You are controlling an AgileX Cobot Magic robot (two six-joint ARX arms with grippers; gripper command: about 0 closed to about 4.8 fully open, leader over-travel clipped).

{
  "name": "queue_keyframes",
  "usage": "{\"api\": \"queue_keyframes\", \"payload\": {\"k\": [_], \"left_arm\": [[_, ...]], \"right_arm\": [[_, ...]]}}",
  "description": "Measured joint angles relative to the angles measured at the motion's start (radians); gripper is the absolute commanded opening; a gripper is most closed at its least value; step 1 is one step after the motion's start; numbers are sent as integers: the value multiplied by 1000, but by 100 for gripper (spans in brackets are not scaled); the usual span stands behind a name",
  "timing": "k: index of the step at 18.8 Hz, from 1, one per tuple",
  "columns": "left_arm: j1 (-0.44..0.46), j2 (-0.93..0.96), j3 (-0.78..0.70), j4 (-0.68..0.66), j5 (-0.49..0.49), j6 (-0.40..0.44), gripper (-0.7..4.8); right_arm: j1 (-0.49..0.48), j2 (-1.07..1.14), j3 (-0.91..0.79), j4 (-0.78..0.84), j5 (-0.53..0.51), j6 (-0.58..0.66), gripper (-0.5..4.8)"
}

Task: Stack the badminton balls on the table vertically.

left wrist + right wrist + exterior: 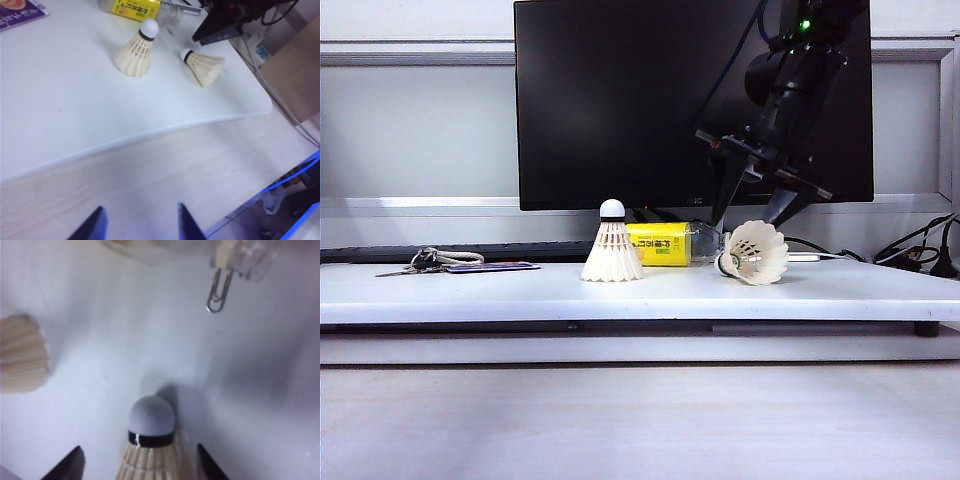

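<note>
We straddle the fallen cream feather shuttlecock (150, 440) with the right end effector (137, 462) spread (left end effector (137, 222) also spread, parked off the table (75, 110)) to grasp it for stacking.

Upright shuttlecock (612, 245): stands on the counter (520, 290), near its middle; cork up
Tipped shuttlecock (753, 252): lies on its side to the right of the upright one, apart from it
Bottle (660, 244): lies behind and between the two shuttlecocks
Keys (428, 261): far left on the counter; a card (492, 267) just beside them
Monitor (690, 100): behind everything
Right pincer (137, 462): over the tipped shuttlecock; fingers spread either side of it
Left pincer (141, 225): in front of the counter's near edge; parted
</note>
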Motion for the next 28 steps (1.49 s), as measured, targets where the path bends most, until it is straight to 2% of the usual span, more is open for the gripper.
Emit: {"api": "queue_keyframes", "payload": {"k": [6, 8, 13, 28], "left_arm": [[0, 0, 0, 1, 0, 13, 193], [0, 0, 0, 1, 0, 15, 192], [0, 0, 0, 1, 0, 15, 192], [0, 0, 0, 15, -5, 15, 192]], "right_arm": [[28, 39, 3, 4, -30, -5, 276], [37, 43, 3, 4, -23, -11, 276], [45, 43, 5, -8, 79, -36, 276], [82, 43, 5, -7, 75, -31, 274]]}}
